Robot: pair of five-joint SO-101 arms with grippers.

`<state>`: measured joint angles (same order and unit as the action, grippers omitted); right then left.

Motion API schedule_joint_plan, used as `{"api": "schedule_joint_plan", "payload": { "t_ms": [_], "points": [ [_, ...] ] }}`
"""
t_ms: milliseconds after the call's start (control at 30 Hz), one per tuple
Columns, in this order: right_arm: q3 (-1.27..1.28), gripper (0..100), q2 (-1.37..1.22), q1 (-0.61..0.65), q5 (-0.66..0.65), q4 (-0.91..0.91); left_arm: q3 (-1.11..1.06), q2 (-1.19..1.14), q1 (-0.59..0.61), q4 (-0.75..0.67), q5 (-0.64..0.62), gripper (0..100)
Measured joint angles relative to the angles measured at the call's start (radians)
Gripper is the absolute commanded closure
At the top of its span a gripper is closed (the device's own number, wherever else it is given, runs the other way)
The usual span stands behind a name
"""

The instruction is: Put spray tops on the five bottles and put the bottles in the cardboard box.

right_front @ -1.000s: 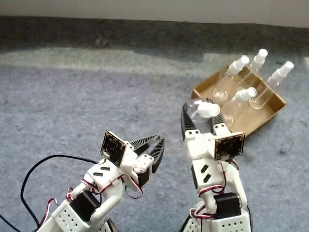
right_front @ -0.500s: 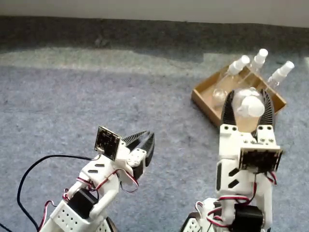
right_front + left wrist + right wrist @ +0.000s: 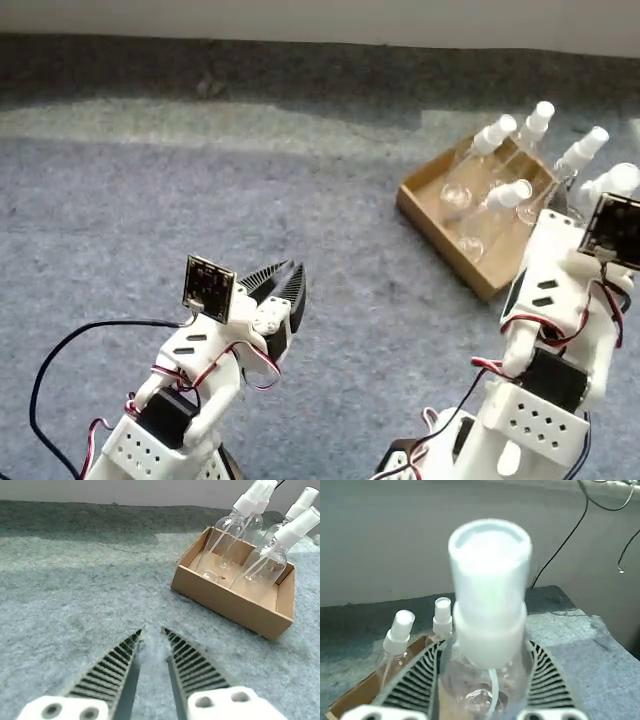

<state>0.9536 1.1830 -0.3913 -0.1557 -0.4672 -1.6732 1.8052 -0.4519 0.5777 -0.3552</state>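
Note:
The cardboard box (image 3: pixel 437 213) lies at the right of the carpet, with several clear bottles (image 3: pixel 478 205) in it, all with white spray tops. My right gripper (image 3: pixel 487 652) is shut on another clear bottle (image 3: pixel 490 680) with a white spray top (image 3: pixel 490 580). In the high view that top (image 3: pixel 620 180) pokes out over the box's right end, above the right arm (image 3: pixel 560 290). My left gripper (image 3: pixel 152 630) hovers over bare carpet to the left of the box (image 3: pixel 225 597), shut with nothing in it. The same gripper (image 3: pixel 282 283) sits at lower centre in the high view.
Grey carpet (image 3: pixel 200 190) covers the floor up to a pale wall at the far side. A black cable (image 3: pixel 60 345) loops beside the left arm's base. Open carpet lies left of the box and ahead of the left gripper.
The right arm swung to the right with the bottle, from the box's left side to its right end. The left arm drew back and left a little, its fingers staying shut.

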Motion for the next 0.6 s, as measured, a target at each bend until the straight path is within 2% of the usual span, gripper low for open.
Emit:
{"api": "schedule_joint_plan", "payload": {
  "t_ms": [233, 500, 600],
  "points": [
    [0.129, 92.2, -0.084, -0.041, 0.008, 0.207, 0.0, 0.0, 0.0, 0.0, 0.0, 100],
    [0.169, 92.2, -0.405, -0.048, 0.011, 0.396, 0.0, 0.0, 0.0, 0.0, 0.0, 100],
    [0.169, 92.2, -0.5, -0.048, 0.052, 0.47, 0.0, 0.0, 0.0, 0.0, 0.0, 100]
  ]
}}
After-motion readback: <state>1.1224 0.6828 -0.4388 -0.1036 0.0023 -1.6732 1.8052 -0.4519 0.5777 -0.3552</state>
